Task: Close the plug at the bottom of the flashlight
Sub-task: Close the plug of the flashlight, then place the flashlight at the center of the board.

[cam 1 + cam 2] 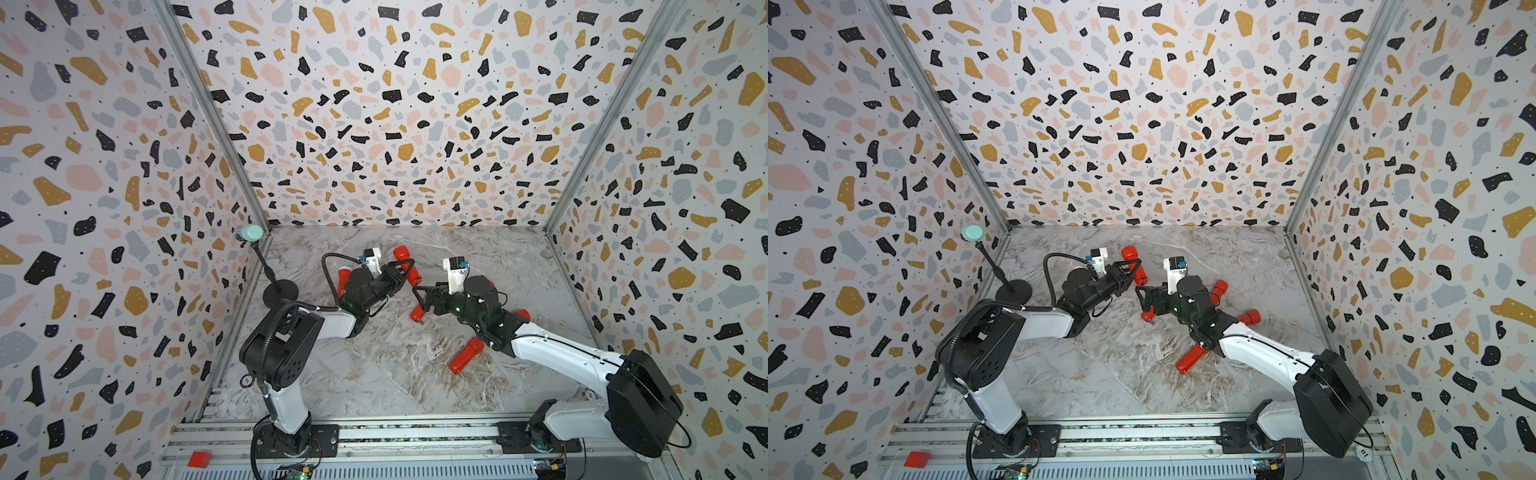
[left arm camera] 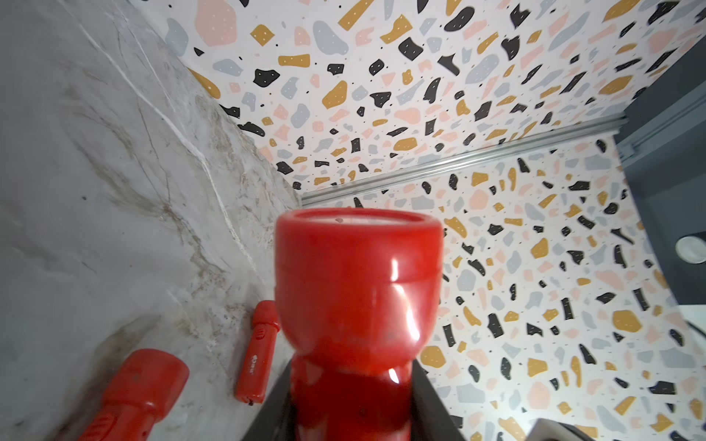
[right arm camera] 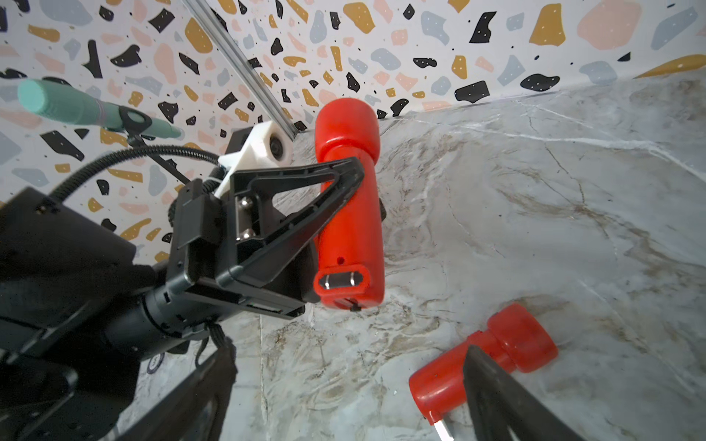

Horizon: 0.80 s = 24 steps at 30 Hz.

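Observation:
My left gripper is shut on the handle of a red flashlight, held above the marble table with its lens toward the back wall. In the right wrist view its bottom end faces me. The plug there shows two metal prongs lying flat in their recess. My right gripper stands open a short way from that bottom end, with nothing between its fingers.
Several other red flashlights lie on the table: one under my right gripper with a prong sticking out, one by the right forearm, one behind the left wrist. A teal microphone on a stand is at back left.

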Each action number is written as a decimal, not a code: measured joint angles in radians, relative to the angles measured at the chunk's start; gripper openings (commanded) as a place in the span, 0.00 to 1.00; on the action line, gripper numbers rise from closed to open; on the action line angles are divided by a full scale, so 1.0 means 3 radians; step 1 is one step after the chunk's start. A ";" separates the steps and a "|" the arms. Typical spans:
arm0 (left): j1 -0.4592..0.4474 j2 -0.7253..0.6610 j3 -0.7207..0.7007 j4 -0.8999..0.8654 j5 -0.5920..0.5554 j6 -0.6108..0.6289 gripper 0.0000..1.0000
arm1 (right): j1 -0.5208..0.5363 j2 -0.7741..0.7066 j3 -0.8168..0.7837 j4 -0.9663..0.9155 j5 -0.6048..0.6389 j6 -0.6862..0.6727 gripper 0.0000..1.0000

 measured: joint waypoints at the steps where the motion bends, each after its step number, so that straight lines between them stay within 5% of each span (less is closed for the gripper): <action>1: 0.0000 -0.0022 0.0034 -0.0123 0.0000 0.0085 0.00 | 0.0000 0.0001 0.0019 -0.0047 -0.0013 -0.0052 0.95; 12: 0.0015 -0.0169 0.0666 -0.1888 -0.0261 0.1251 0.00 | 0.0074 0.0001 0.0031 -0.0285 -0.0104 -0.0507 0.95; 24: 0.0015 -0.0116 0.1305 -0.3352 -0.0743 0.2029 0.00 | 0.0285 -0.0095 -0.0239 -0.0145 0.0064 -0.0688 0.95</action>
